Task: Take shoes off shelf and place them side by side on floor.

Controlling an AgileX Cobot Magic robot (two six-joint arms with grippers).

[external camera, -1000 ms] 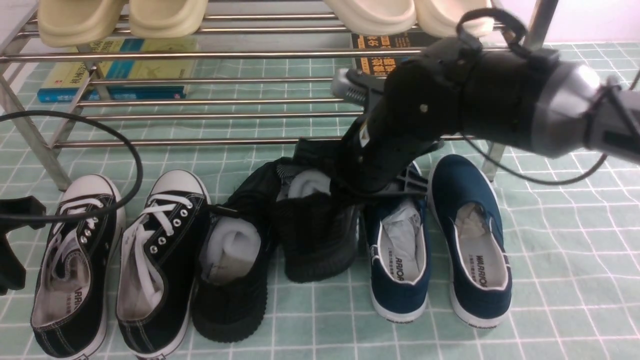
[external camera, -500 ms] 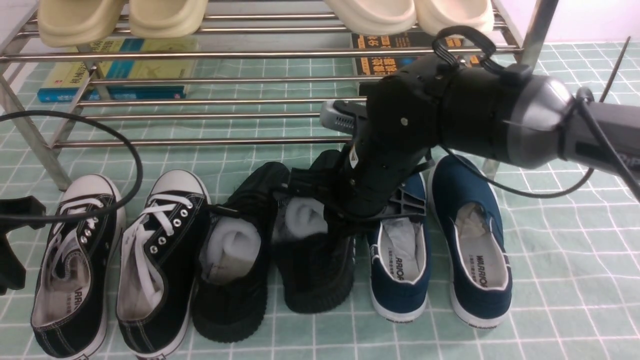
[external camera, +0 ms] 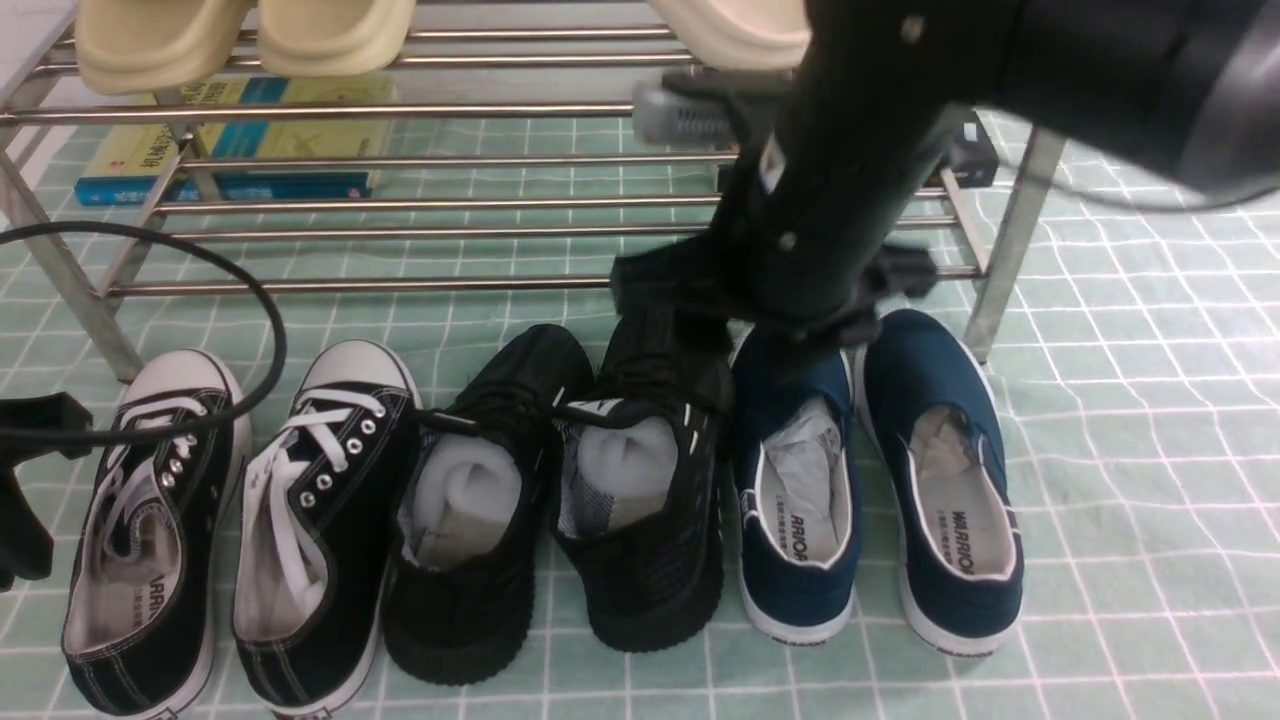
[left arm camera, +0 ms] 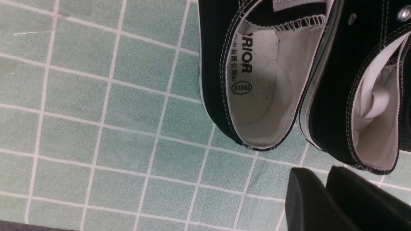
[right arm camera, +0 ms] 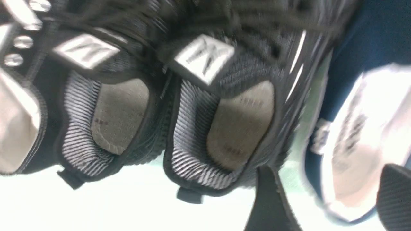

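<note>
Shoes: all-black mesh lace-ups with thick ribbed soles, small white dashes on the upper and white paper stuffed inside. Both sit flat on the floor, lower centre of the front view. They are side by side, touching near the laces, toes toward the shelf, heels toward the camera.

Right gripper hangs just above the toe end of the right-hand shoe, jaws wide apart and holding nothing. In the right wrist view its fingers straddle the nearest navy slip-on, with the black pair beside it.

Left gripper is at the left edge, well apart from the pair. In the left wrist view its fingers sit close together with nothing between them; can't tell whether fully closed.

Neighbours:
- Black canvas sneakers with white toe caps, just left of the pair.
- Navy slip-ons, just right of it.
- Cream slippers on the top tier.
- Books behind the shelf.

Right arm hides the shelf's upper right.
</note>
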